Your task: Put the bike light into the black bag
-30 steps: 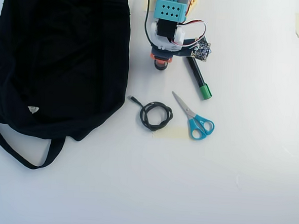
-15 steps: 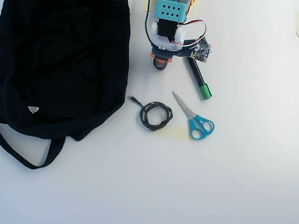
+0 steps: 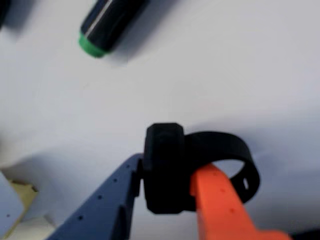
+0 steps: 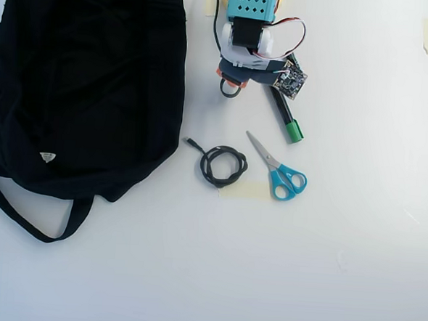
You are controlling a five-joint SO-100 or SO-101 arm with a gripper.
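White tabletop fills the overhead view, bright and plain. The black bag sprawls across the left of that view, white label near its lower edge, long strap looping out below. Up at the top centre sits the arm, turquoise block and white housing, a small circuit board at its side.

Right of centre lie the blue-handled scissors, blades pointing up-left. Just beside them on the left, the coiled black cable. A black marker with a green cap runs diagonally out from under the arm.

Now the wrist view: the gripper is clamped on the bike light, blue finger on the left, orange finger on the right, squeezing the blocky body, the loop strap curling out to the right. In the overhead view the light is tucked under the arm, well apart from the bag.
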